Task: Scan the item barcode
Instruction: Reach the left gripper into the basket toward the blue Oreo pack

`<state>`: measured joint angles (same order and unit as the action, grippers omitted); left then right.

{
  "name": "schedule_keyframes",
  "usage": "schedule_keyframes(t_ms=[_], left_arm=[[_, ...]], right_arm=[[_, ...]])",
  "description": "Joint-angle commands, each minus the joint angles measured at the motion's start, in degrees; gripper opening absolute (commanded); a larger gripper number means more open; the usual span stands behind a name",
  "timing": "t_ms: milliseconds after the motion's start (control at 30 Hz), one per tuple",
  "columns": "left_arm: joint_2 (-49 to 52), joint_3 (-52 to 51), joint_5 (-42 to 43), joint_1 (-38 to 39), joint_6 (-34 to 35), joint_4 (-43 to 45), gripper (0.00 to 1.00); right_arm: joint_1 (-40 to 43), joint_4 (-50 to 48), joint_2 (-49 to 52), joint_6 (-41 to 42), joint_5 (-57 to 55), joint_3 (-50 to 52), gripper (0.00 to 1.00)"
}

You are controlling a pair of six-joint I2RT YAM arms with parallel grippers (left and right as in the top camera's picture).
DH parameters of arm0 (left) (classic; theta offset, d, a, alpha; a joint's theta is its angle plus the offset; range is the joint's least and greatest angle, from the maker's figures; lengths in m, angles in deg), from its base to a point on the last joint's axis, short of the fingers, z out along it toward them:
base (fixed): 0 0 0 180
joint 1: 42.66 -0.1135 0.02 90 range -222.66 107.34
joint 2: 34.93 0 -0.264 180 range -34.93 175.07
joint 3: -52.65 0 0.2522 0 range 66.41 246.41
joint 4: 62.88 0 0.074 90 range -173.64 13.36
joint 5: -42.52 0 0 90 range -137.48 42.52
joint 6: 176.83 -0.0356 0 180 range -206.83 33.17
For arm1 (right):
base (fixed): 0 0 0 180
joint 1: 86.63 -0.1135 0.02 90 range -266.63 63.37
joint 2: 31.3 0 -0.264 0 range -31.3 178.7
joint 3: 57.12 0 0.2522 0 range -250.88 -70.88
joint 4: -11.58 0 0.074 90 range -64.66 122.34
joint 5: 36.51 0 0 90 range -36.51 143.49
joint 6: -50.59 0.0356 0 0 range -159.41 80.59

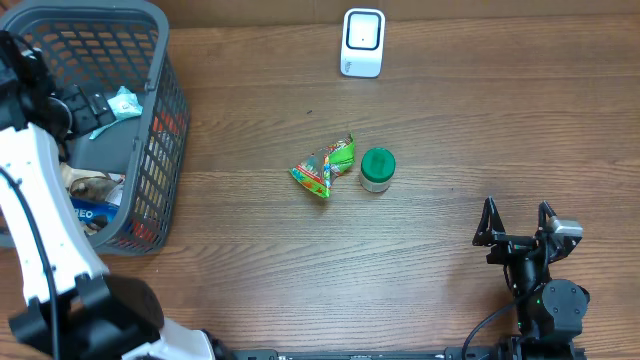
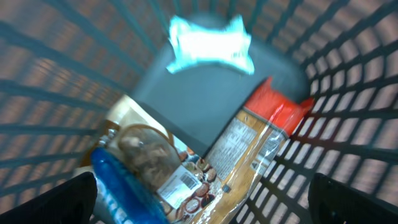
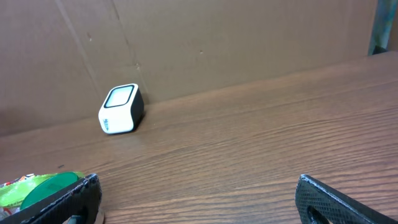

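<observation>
My left gripper (image 2: 202, 200) hangs open over the inside of the grey basket (image 1: 165, 110), holding nothing. Below it lies a clear snack bag (image 2: 158, 162) with a white barcode label (image 2: 181, 184), and a blue packet (image 2: 118, 186) lies against it. A red-topped pouch (image 2: 261, 127) and a pale blue packet (image 2: 211, 45) lie further in. The white scanner (image 1: 362, 42) stands at the table's far edge, also in the right wrist view (image 3: 121, 109). My right gripper (image 1: 516, 215) rests open and empty at the near right (image 3: 198, 194).
A crumpled green snack packet (image 1: 325, 168) and a green-lidded jar (image 1: 377, 168) sit mid-table, the jar's lid (image 3: 46, 186) showing by my right gripper's left finger. The basket's slatted walls (image 2: 348, 137) close in around my left gripper. A cardboard wall backs the table.
</observation>
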<state>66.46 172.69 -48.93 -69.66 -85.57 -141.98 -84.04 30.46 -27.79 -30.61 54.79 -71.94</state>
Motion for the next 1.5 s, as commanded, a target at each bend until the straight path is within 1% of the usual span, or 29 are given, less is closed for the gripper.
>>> schedule_keyframes(t_ms=[0,133,167,200,400,500,567,633,800,1033,1200,1333,1467], left_arm=[[3.72,0.76,2.56,-0.07,-2.62,-0.52,1.00],[7.58,0.76,2.51,-0.02,-3.87,-1.38,1.00],[8.17,0.76,2.58,-0.02,-3.50,-1.88,1.00],[8.74,0.76,2.47,-0.02,-1.62,-2.60,1.00],[8.70,0.76,2.58,-0.04,20.00,-9.29,1.00],[8.41,0.76,2.51,-0.07,26.32,-12.09,1.00],[8.41,0.76,2.05,-0.09,27.32,-13.31,1.00],[8.41,0.74,-0.20,-0.09,27.67,-14.64,1.00],[8.31,0.74,-6.14,-1.01,32.33,-19.96,1.00],[4.04,0.50,-7.08,-4.66,30.91,-22.64,1.00],[-1.73,-3.74,-6.75,-6.43,30.91,-20.13,1.00],[-5.99,-11.85,-6.86,-6.40,30.53,-15.08,1.00],[-7.43,-19.30,-6.91,-6.43,30.45,-9.64,1.00]], right_arm=[[0.00,-0.37,0.02,0.22,0.31,0.59,1.00],[0.00,-0.37,0.02,0.22,0.31,0.59,1.00],[0.00,-0.37,0.02,0.22,0.31,0.59,1.00],[0.00,-0.37,0.02,0.22,0.28,0.59,1.00],[0.00,-0.37,0.02,0.22,0.31,0.59,1.00],[0.00,-0.37,0.02,0.22,0.31,0.59,1.00],[0.00,-0.37,0.02,0.22,0.31,0.59,1.00],[0.00,-0.37,0.02,0.20,0.28,0.59,1.00],[0.00,-0.37,0.02,0.20,0.28,0.59,1.00],[0.00,-0.37,0.02,0.20,0.28,0.59,1.00],[0.00,-0.37,0.02,0.20,0.28,0.59,1.00],[0.00,-0.37,0.02,0.20,0.28,0.59,1.00],[0.00,-0.37,0.02,0.20,0.28,0.59,1.00]])
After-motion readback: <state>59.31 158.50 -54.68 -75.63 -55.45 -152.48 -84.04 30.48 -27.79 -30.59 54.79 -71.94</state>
